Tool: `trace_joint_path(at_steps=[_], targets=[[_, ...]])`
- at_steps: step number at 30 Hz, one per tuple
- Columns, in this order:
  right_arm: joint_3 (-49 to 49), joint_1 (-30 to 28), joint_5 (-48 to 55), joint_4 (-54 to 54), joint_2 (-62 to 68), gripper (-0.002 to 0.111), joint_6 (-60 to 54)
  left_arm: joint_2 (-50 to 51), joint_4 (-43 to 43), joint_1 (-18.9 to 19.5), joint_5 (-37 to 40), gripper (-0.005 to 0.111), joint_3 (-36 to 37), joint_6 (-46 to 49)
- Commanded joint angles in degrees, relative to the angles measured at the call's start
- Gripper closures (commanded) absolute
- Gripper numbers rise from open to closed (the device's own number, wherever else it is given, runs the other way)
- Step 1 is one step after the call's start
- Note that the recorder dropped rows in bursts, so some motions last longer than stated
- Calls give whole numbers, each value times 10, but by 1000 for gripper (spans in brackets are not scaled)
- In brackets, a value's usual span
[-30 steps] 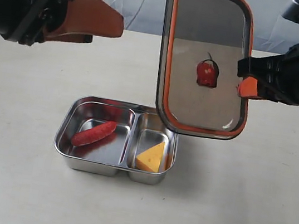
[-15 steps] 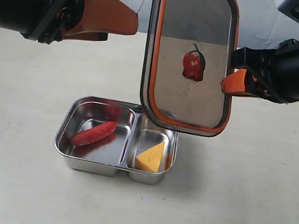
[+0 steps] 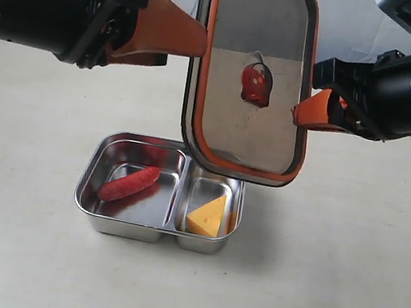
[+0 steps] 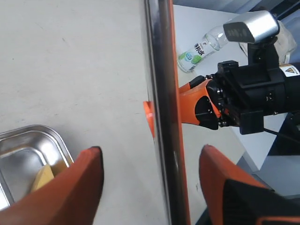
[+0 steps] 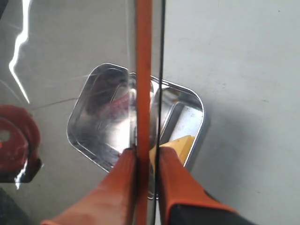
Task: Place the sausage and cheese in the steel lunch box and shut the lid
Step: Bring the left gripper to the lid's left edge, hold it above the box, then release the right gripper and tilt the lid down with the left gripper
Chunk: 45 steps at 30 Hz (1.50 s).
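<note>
Right claw (image 3: 302, 114) is clamped on the lid (image 3: 257, 142) edge; left claw (image 4: 149, 157), fingers apart, straddles the opposite edge; box (image 3: 132, 229) below both.

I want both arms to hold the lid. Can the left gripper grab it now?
Probably yes: the left gripper is open, its fingers either side of the lid, nothing else between.

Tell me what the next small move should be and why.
Probably close the left gripper on the free edge of the lid: its open jaws straddle that edge, the right gripper pinches the opposite edge, and the lid hangs upright above the box with sausage and cheese inside.
</note>
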Motion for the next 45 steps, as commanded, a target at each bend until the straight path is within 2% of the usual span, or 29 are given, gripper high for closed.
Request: trace_joint_path(at_steps=[1, 7, 11, 14, 19, 20, 27, 29, 30, 31, 32, 34, 38, 41, 45], targets=[[0, 27, -10, 9, -3, 109, -6, 14, -21, -1, 5, 49, 3, 18], [0, 60, -28, 11, -3, 109, -6, 15, -27, -1, 11, 49, 3, 29], [0, 69, -31, 23, -3, 109, -6, 15, -30, -1, 17, 55, 3, 29], [0, 73, -31, 32, -3, 109, -6, 15, -27, -1, 17, 67, 3, 29], [0, 73, -26, 32, -3, 109, -6, 15, -26, -1, 15, 104, 3, 29], [0, 73, -26, 32, -3, 109, -6, 15, -26, -1, 15, 107, 3, 33], [0, 73, -30, 34, -3, 109, -6, 15, 30, -1, 3, 107, 3, 32], [0, 73, -31, 34, -3, 106, -6, 15, 43, -1, -3, 107, 3, 32], [0, 73, -32, 34, -3, 95, -6, 15, 53, -1, -6, 107, 3, 32], [0, 73, -33, 34, -3, 89, -6, 15, 54, -1, -8, 107, 3, 32], [0, 73, -35, 34, -3, 73, -6, 15, 57, -1, -12, 107, 3, 32], [0, 73, -41, 33, -4, 63, -6, 15, 72, -1, -17, 107, 3, 32], [0, 73, -84, 29, -19, 63, -6, 15, 113, -1, -32, 107, 3, 31], [0, 73, -124, 24, -45, 63, -6, 15, 187, -1, -53, 107, 3, 31], [0, 73, -127, -3, -63, 63, 8, 15, 256, -1, -71, 107, 3, 26]])
